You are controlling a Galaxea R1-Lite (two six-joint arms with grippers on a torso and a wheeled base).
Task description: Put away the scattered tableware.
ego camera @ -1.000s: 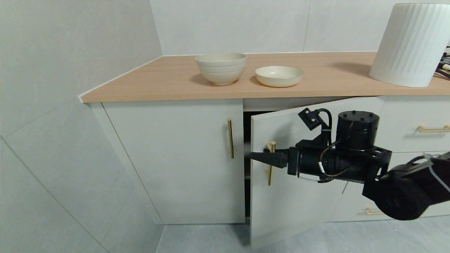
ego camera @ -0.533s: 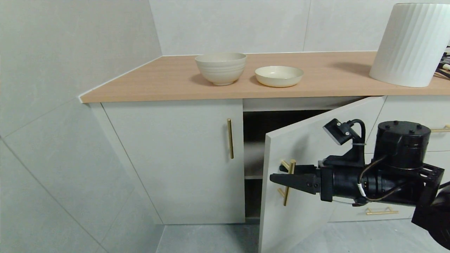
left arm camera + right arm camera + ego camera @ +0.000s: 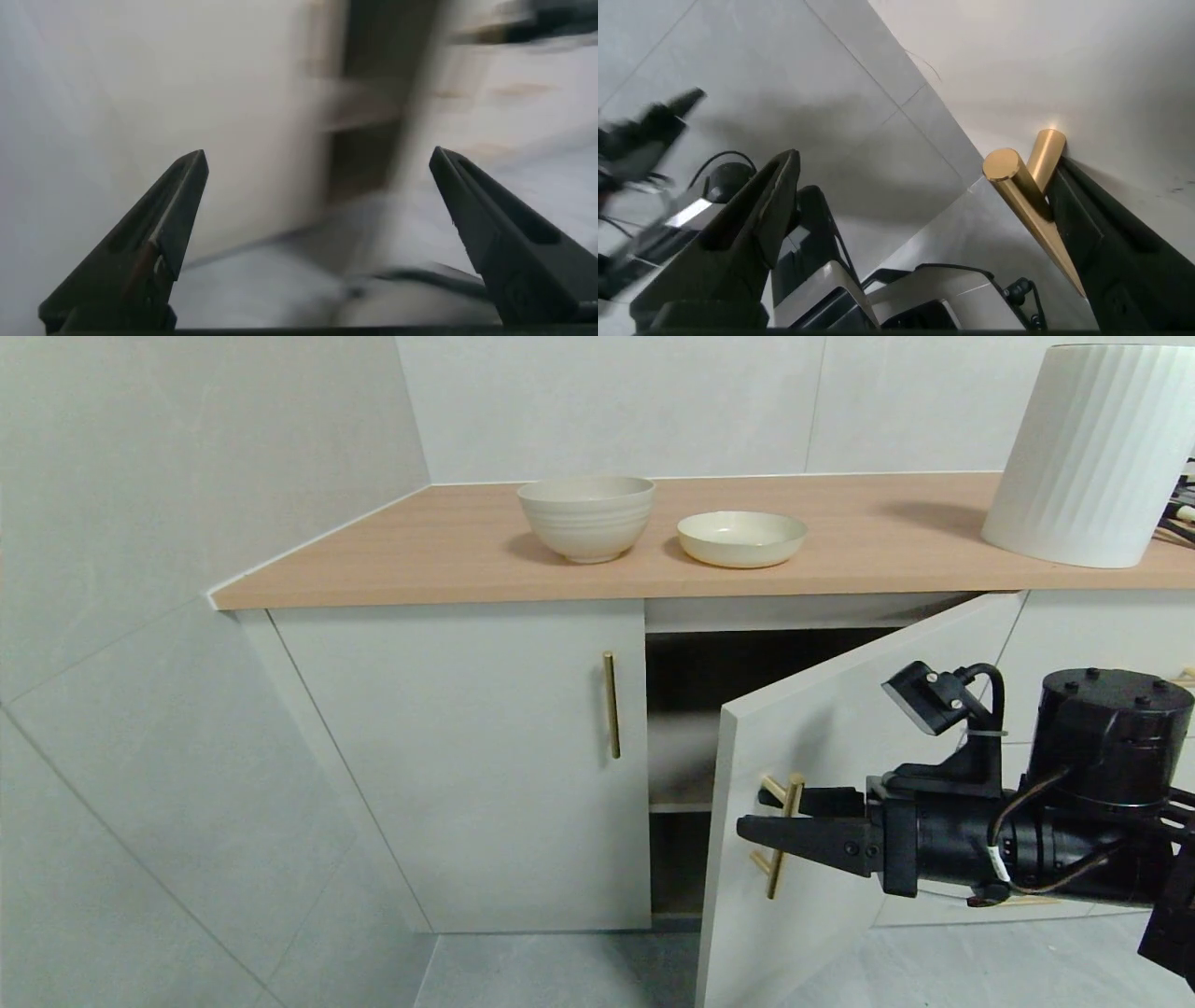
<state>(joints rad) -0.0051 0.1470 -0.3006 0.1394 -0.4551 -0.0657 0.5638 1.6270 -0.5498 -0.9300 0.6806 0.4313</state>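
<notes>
A deep cream bowl (image 3: 586, 516) and a shallow cream dish (image 3: 741, 537) stand side by side on the wooden countertop (image 3: 420, 555). Below them the right cabinet door (image 3: 822, 728) stands partly swung out. My right gripper (image 3: 771, 814) is open at the door's gold handle (image 3: 782, 835), and the bar sits between its fingers. In the right wrist view the handle (image 3: 1036, 201) lies against one finger of the right gripper (image 3: 924, 168), far from the other. My left gripper (image 3: 318, 157) is open and holds nothing, facing the blurred cabinet front.
A tall white ribbed cylinder (image 3: 1088, 453) stands on the counter at the right. The left cabinet door (image 3: 467, 756) is closed, with its gold handle (image 3: 611, 705). A shelf (image 3: 681, 775) shows inside the opened cabinet. A tiled wall (image 3: 140, 616) closes off the left side.
The right cabinet door has swung further out. My right gripper has moved right and down along with its handle, and more of the dark interior and shelf shows.
</notes>
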